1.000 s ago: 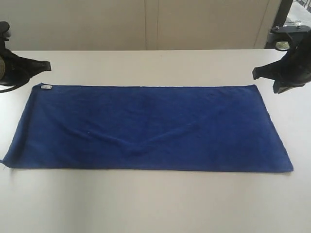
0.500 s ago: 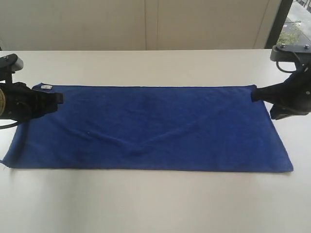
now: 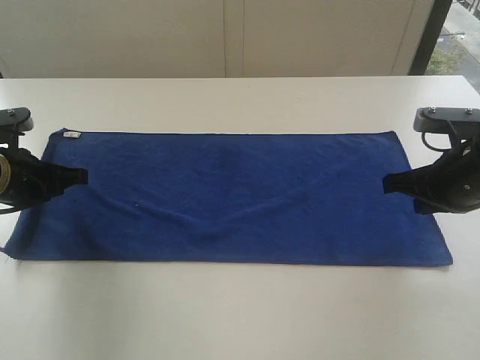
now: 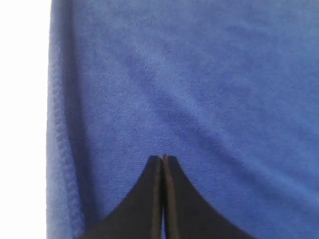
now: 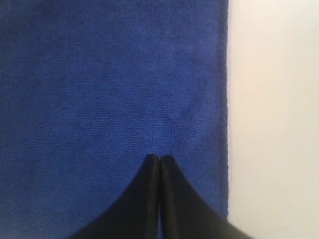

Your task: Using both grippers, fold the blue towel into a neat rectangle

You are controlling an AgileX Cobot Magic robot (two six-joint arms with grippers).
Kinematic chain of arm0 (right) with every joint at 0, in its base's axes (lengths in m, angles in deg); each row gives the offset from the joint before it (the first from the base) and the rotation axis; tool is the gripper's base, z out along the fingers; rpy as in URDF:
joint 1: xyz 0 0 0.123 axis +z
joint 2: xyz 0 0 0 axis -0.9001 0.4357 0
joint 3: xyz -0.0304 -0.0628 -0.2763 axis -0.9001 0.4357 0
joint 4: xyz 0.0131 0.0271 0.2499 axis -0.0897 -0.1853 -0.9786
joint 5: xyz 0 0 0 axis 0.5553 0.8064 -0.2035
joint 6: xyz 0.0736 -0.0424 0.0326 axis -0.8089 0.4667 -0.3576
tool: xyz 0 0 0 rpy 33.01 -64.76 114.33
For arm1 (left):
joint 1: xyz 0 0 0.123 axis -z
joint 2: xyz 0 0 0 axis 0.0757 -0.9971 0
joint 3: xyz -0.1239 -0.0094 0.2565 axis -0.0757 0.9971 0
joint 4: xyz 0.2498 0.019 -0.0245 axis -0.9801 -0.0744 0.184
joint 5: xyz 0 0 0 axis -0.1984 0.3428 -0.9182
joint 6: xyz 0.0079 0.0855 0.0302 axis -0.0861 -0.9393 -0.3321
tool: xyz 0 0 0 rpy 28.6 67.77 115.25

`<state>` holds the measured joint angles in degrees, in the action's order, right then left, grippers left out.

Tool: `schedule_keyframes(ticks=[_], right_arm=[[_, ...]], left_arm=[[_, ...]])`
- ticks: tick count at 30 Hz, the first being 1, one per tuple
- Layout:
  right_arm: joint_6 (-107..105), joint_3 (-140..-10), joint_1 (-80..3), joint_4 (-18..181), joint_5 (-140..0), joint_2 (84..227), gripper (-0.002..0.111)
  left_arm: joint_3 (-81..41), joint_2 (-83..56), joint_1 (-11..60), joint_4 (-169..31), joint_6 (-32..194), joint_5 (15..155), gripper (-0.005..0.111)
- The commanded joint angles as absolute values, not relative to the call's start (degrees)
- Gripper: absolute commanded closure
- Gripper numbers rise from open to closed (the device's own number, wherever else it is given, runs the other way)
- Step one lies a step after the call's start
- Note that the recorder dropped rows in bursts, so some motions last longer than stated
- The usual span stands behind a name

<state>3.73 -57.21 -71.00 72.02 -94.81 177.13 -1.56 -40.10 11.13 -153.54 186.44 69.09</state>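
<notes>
The blue towel (image 3: pixel 232 196) lies spread flat on the white table (image 3: pixel 240 315), a long rectangle with a small white tag (image 3: pixel 72 135) at its far left corner and a shallow crease across its middle. My left gripper (image 3: pixel 84 175) is shut, its tips over the towel's left end with nothing between them; the left wrist view shows the joined jaws (image 4: pixel 164 158) above blue cloth (image 4: pixel 199 89). My right gripper (image 3: pixel 387 183) is shut too, tips over the towel's right end. In the right wrist view its jaws (image 5: pixel 159 158) hover over cloth (image 5: pixel 99 84) close to the edge.
Bare white tabletop surrounds the towel on all sides. A pale wall with panel seams (image 3: pixel 225 37) stands behind the table, and a dark window frame (image 3: pixel 431 34) shows at the far right.
Both grippers have come down and forward from beside the towel's far corners to the middle of its short ends. The towel has not moved. Both stayed shut.
</notes>
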Motion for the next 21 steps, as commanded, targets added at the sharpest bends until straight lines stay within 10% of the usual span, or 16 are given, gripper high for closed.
schedule_keyframes(ticks=[1,21], right_arm=[[4.02,-56.58,-71.01,71.84,-93.61,179.17,0.108],[4.02,-56.58,-71.01,71.84,-93.14,180.34,0.108]], left_arm=[[-1.22,-41.89,11.48,-156.09,186.67,71.61,0.107],[-0.38,-42.31,11.48,-161.16,186.57,87.41,0.107]])
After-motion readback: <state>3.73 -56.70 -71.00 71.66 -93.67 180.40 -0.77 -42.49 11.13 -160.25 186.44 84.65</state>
